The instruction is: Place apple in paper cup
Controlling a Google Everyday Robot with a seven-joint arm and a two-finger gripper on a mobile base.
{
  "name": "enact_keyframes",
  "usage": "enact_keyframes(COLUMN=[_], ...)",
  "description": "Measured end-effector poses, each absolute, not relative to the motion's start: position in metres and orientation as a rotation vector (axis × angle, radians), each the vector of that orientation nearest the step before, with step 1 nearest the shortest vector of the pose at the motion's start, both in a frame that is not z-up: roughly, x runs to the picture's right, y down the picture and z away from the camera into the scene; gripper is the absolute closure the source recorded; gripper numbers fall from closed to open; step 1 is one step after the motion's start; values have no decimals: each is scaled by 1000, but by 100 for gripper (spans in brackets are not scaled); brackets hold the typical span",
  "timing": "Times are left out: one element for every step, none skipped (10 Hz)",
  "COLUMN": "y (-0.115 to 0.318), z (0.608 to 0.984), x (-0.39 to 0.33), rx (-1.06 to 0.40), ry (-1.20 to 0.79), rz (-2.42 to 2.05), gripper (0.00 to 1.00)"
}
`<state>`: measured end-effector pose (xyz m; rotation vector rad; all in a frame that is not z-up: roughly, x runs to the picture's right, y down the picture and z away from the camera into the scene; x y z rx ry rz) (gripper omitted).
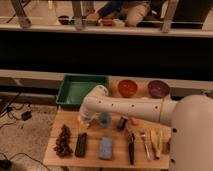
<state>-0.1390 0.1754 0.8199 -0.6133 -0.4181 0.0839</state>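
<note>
My white arm [130, 107] reaches from the right across the wooden table [115, 159]. My gripper [85, 120] hangs at its left end, low over the table's back left part, just left of a small blue cup [104, 119]. The apple does not show in this view. The paper cup does not show either; both may be hidden behind the arm or the gripper. I cannot tell whether the gripper holds anything.
A green tray [80, 90], an orange bowl [127, 88] and a purple bowl [158, 89] stand on the back part of the table. On the table lie a dark grape bunch [63, 140], a dark bar [81, 144], a blue sponge [106, 147], a small orange-red thing [134, 121] and utensils [147, 142].
</note>
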Motion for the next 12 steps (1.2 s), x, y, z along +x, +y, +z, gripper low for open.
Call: enact_keyframes(y=[176,177,177,177,177,176,176,176,176,176,176,176], z=[821,828,830,834,836,838,837,837,837,837,837,837], x=[-138,-136,-136,-136,-136,-136,-135,-135,-135,-135,-135,-135], rx=[-612,-607,-607,-609,-608,-605,-605,-606,-606,-606,-607,-606], ry=[-418,-417,-417,-416,-415,-416,-414,-413,-412,-412,-411,-411], rz=[84,84,85,86,86,87,85,83,83,82,82,81], gripper=[27,52,62,71,73,74,74,74,74,74,74,74])
